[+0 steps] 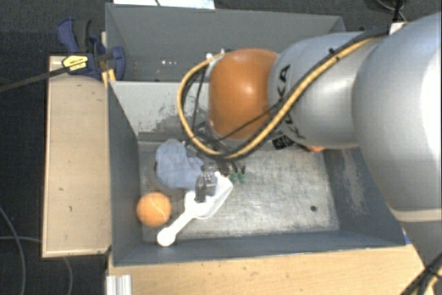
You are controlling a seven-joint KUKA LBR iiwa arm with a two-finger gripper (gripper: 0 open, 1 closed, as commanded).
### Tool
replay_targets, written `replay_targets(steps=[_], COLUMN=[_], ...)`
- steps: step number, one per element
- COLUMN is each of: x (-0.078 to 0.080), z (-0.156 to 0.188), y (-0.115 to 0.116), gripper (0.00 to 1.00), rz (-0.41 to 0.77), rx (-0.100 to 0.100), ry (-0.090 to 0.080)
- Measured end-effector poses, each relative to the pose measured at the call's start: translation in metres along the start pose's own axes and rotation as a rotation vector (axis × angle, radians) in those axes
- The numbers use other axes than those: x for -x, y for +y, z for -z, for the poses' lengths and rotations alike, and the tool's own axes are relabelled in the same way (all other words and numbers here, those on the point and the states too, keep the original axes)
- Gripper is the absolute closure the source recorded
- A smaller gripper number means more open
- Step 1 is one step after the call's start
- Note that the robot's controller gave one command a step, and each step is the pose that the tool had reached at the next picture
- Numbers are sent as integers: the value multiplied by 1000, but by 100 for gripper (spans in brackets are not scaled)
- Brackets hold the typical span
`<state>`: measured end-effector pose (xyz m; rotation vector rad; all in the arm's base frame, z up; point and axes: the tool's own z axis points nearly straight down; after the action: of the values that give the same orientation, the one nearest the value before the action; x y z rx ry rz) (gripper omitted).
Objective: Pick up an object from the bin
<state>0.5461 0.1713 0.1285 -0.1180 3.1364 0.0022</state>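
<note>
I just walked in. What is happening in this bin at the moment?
The robot arm reaches into the grey bin from the right. Its gripper is down near the floor, at the upper end of a white spoon-shaped thing. A pale blue crumpled thing lies just left of the gripper, and an orange ball sits in the near left corner. Whether it has hold of the white thing, I cannot tell.

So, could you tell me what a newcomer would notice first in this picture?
The big silver arm with its orange cover reaches in from the right, its gripper low over a white spoon-shaped thing. An orange ball lies at the front left of the bin, a pale blue crumpled lump behind it.
</note>
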Motion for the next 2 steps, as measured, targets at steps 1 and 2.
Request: replay_targets(steps=[1,2], x=[8,-1], z=[-27,-38], y=[13,7], gripper=[0,100], rz=[-167,-172], rx=[8,-11], ry=[-36,1])
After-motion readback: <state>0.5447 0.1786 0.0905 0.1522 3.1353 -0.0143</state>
